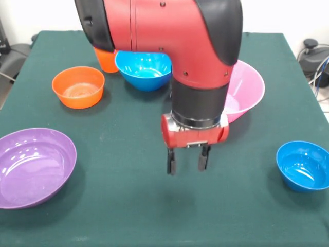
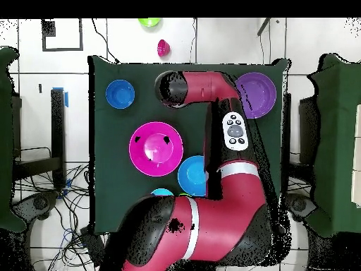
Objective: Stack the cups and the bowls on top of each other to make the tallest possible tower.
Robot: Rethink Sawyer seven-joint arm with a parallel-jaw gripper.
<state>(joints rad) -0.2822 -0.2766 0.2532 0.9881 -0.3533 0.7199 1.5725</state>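
While the claw (image 1: 188,163) hangs over bare green desk (image 1: 128,206) with its two fingers apart and nothing between them, no stacking shows yet: the purple bowl (image 1: 33,167), orange bowl (image 1: 78,86), large blue bowl (image 1: 143,70), pink bowl (image 1: 245,90) and small blue bowl (image 1: 303,165) all sit singly. An orange cup (image 1: 106,60) stands half hidden behind the arm. The step in hand looks like choosing a first piece; next, the claw likely needs to reach one bowl's rim and pinch it.

My red and black arm (image 1: 169,46) comes down from above over mid-table, wrist vertical. Its red-bodied gripper with two short black fingers (image 1: 188,160) points straight down, fingers parted with nothing between them, hanging above the cloth.
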